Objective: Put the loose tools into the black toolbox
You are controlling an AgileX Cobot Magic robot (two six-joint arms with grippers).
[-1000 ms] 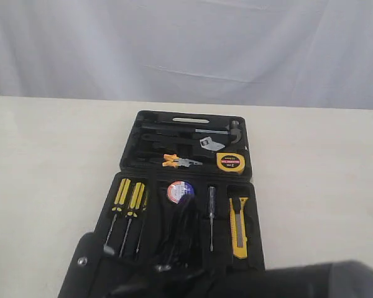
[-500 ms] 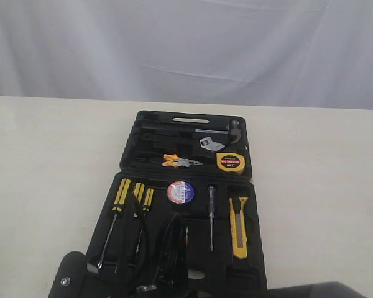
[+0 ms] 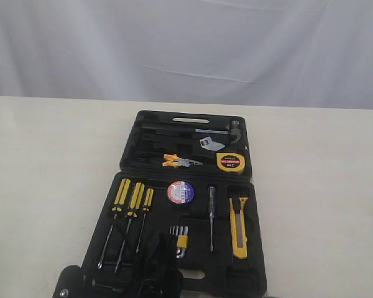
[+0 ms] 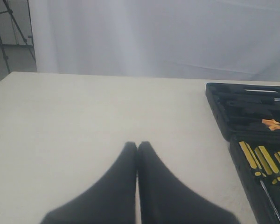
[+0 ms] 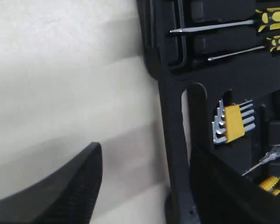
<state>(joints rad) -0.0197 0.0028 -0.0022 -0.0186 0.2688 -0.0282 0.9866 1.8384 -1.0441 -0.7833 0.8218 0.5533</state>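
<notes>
Beige table (image 3: 50,155) topped by open black toolbox (image 3: 129,155); utility knife (image 3: 238,227), tape measure (image 3: 230,162), tape roll (image 3: 180,192), pliers (image 3: 174,161) seated inside. Left gripper (image 4: 137,145) pressed closed, empty; right gripper (image 5: 145,150) partly open.

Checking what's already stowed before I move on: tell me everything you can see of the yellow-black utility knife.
The yellow-black utility knife lies flat in a moulded slot at the right end of the near half of the black toolbox. Yellow body, black upper section, plastic by its look. No blade shows. Nothing grips it.
</notes>
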